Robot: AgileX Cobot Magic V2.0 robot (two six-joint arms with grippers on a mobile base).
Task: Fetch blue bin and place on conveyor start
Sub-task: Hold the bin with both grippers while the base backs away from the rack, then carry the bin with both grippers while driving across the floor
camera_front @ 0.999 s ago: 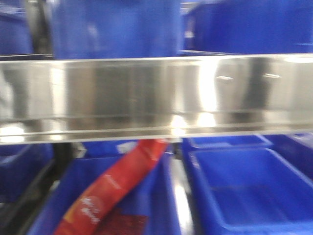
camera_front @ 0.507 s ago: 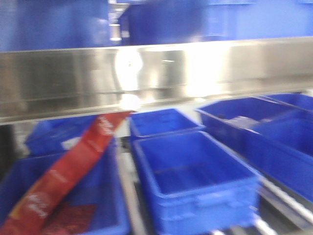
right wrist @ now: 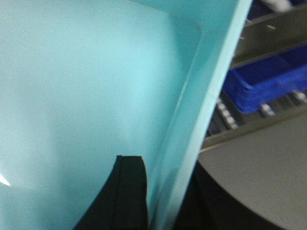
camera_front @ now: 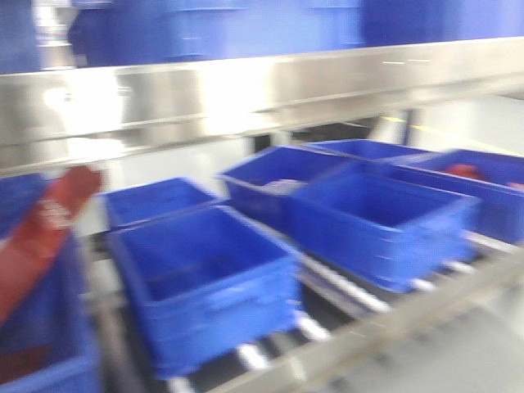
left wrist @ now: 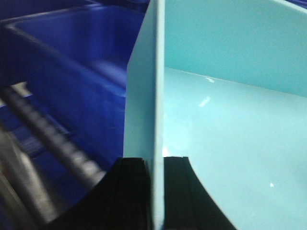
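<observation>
Front view, L to R: a red foil packet (camera_front: 41, 237) leaned at 9 o'clock. Dark royal-blue ribbed plastic crates (camera_front: 205, 278) sat on a silver roller rack (camera_front: 344, 288) from centre to 3 o'clock. A shiny stainless-steel rail (camera_front: 246, 94) ran across 12. The view was smeared w/ blur. No grey belt or red frame showed, so the conveyor start was out of sight.

Left wrist view: the left tool (left wrist: 158, 165) was clamped on the pale aqua-blue smooth plastic tub (left wrist: 235, 139). One black pad (left wrist: 132, 191) sat outside the thin side wall and one inside, w/ the wall edge-on toward 12. A dark crate lay close by at 10 o'clock.

Right wrist view: the right tool (right wrist: 160, 191) was closed on another wall of the same tub. The inner pad (right wrist: 128, 191) lay against the wall; the outer one was mostly shadow at 5 o'clock. So the tub hung btw both arms, off the rack.

Judged step: carrying the tub to the belt. To do it well:
- Squeeze evenly on both sides.
- Hold arm spacing fixed so the thin walls don't flex or slip.
- Carry the tub level, clear of rail and crates.
- Set it flat on the belt, inside the frame, before letting go.
</observation>
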